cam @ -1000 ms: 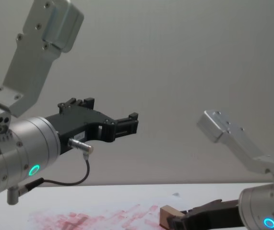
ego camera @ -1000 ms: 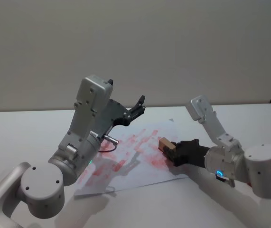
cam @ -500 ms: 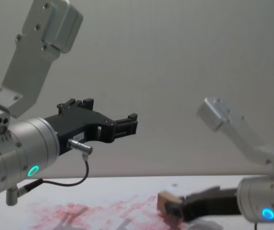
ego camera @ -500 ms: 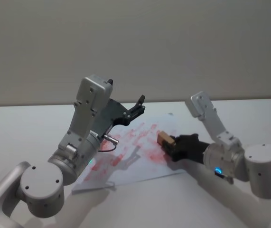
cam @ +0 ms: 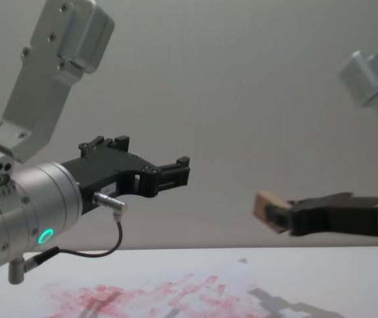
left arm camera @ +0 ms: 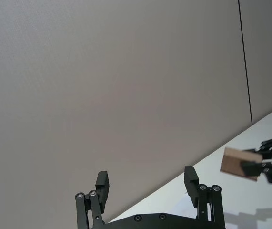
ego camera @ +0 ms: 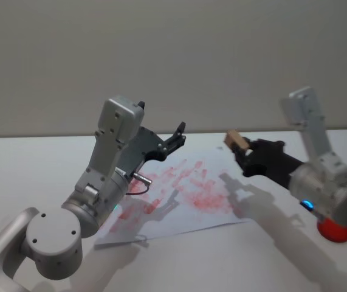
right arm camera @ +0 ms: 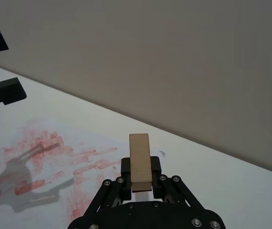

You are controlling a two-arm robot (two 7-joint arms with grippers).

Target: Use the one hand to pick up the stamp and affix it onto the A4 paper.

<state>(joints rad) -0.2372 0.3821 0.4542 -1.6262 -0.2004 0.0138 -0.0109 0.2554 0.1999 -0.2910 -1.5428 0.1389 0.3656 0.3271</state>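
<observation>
one stamp (ego camera: 236, 140), wooden, pinched at its rear end in right gripper (ego camera: 247, 151), held in the air above the far right edge of a4 paper (ego camera: 179, 198) on counter (ego camera: 33, 164). left gripper (ego camera: 174, 137) raised, jaws apart, empty. risk: shallow grip, block may tilt or slip on pressing down.

We see the A4 paper (ego camera: 179, 201) with its far left part covered by the left arm in the head view; the chest view's lower edge cuts the sheet off. In the right wrist view the right tool (right arm camera: 141, 177) grips the stamp's (right arm camera: 140, 162) lower end. The red object (ego camera: 333, 230) behind the right arm stays unidentifiable.
</observation>
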